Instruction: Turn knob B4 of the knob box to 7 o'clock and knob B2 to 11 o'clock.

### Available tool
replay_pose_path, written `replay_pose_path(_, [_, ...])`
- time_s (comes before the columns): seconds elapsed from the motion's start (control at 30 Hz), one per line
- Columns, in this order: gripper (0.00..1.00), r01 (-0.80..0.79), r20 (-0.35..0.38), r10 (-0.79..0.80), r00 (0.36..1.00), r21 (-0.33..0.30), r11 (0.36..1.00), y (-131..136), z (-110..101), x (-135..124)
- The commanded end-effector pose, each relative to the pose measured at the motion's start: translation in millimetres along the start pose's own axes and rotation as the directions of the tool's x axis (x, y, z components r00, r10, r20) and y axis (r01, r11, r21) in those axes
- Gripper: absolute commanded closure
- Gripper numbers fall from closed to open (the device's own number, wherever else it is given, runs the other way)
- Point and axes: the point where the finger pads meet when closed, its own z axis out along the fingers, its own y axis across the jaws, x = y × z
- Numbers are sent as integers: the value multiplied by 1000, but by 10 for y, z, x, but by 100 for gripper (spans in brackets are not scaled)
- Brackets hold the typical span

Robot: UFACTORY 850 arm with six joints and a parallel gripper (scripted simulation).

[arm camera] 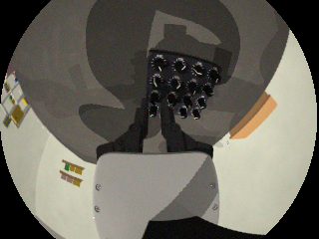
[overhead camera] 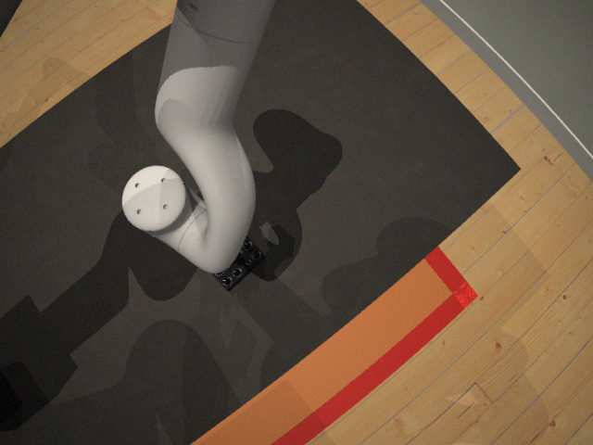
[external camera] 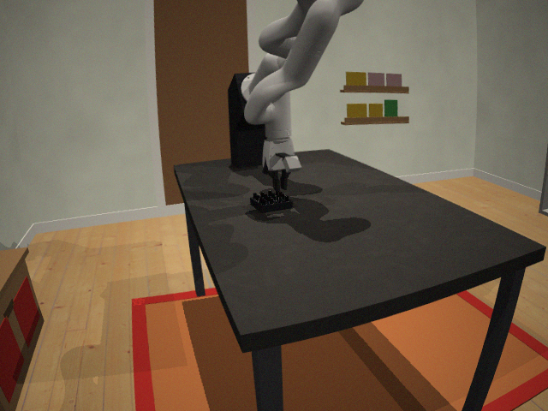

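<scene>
The black knob box [overhead camera: 246,273] [external camera: 273,206] [arm camera: 167,73] stands on the dark table, with its knobs in a four-by-four grid. In the top view the arm covers part of it. My gripper [external camera: 281,190] [arm camera: 155,106] points down over the box, its fingers a narrow gap apart and open. In the wrist view the fingertips stand on either side of the left column, near its third knob [arm camera: 155,97] from the top; contact cannot be told. One knob of the bottom row is hidden by the right finger. White lines show on several upper knobs; printed names and socket are not readable.
The dark table [overhead camera: 383,144] [external camera: 376,247] carries the box, and arm shadows fall across it. The arm [overhead camera: 220,191] [external camera: 305,48] reaches over the box from above. A black column [external camera: 241,145] stands at the table's back edge. Neighbouring knobs stand close to the fingers.
</scene>
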Motion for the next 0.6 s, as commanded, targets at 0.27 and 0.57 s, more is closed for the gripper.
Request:
replay_pose_path(0.27, [81,0,0,0,1000,0,1000,2,38,2])
replay_pose_path(0.57, [81,0,0,0,1000,0,1000,2,38,2])
